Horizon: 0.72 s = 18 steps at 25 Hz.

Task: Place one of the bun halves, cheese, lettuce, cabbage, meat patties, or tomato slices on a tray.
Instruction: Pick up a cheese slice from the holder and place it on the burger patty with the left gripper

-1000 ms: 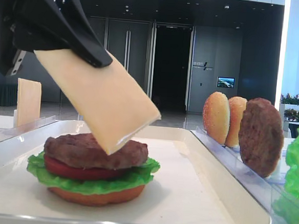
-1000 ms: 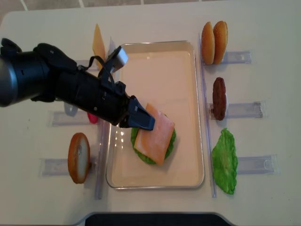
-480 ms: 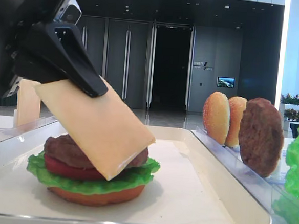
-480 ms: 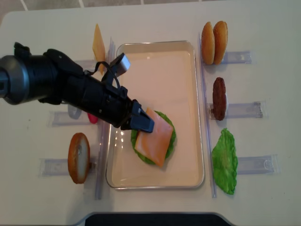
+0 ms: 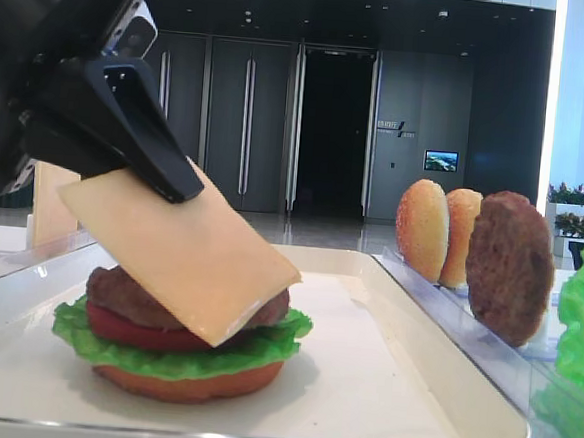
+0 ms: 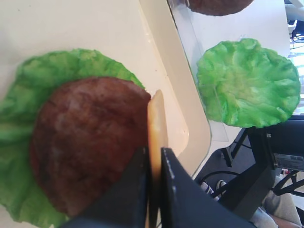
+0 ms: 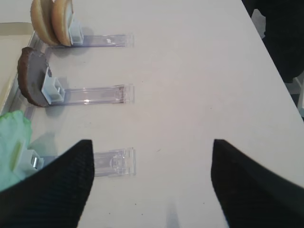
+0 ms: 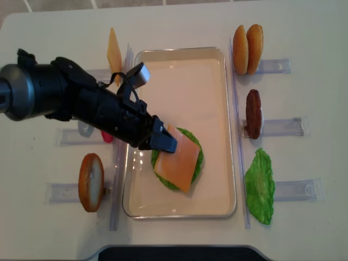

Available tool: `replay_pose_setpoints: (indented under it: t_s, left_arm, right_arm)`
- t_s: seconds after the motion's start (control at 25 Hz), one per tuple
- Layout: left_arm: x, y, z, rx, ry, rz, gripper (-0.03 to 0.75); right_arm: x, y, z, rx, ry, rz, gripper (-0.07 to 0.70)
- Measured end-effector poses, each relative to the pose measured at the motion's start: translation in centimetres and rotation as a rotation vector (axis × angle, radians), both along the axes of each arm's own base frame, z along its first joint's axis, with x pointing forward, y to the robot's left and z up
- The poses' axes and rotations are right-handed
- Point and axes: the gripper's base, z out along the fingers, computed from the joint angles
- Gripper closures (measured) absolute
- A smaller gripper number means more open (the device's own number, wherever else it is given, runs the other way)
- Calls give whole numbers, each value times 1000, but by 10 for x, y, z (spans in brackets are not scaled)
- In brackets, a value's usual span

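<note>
Cheese (image 5: 181, 257) lower than a second ago, tilted, low corner seemingly touching patty (image 5: 126, 293). Left gripper (image 8: 163, 142) clamped on cheese upper edge. Stack sits on tray (image 8: 217, 163), near-left part. Right gripper (image 7: 149, 183) spread wide over table (image 7: 190, 71), holding nothing.

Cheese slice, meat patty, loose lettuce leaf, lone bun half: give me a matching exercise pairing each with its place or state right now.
Things:
1. cheese slice
2. stacked meat patty
3. loose lettuce leaf
4. lone bun half

Places or states:
A. on its edge in a holder, left of the tray
B. pinched tilted in the left gripper, low corner over the stack
C. standing in a holder, right of the tray
D. on the tomato slice and lettuce, inside the tray

Pairs: 1-B, 2-D, 3-C, 4-A
</note>
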Motion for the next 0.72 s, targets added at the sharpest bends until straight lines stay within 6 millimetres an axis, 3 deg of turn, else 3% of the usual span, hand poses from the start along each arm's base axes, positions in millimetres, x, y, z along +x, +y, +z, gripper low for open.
replay_pose_setpoints:
  t_s: [0.36, 0.48, 0.72]
  left_arm:
    - [4, 2, -2, 27, -27, 37, 652]
    - [6, 3, -2, 39, -34, 57, 533]
    - [7, 4, -3, 53, -47, 69, 211]
  right_arm:
    - [0, 0, 0, 0, 0, 0, 111]
    - [0, 0, 0, 0, 0, 0, 111]
    - [0, 0, 0, 0, 0, 0, 111]
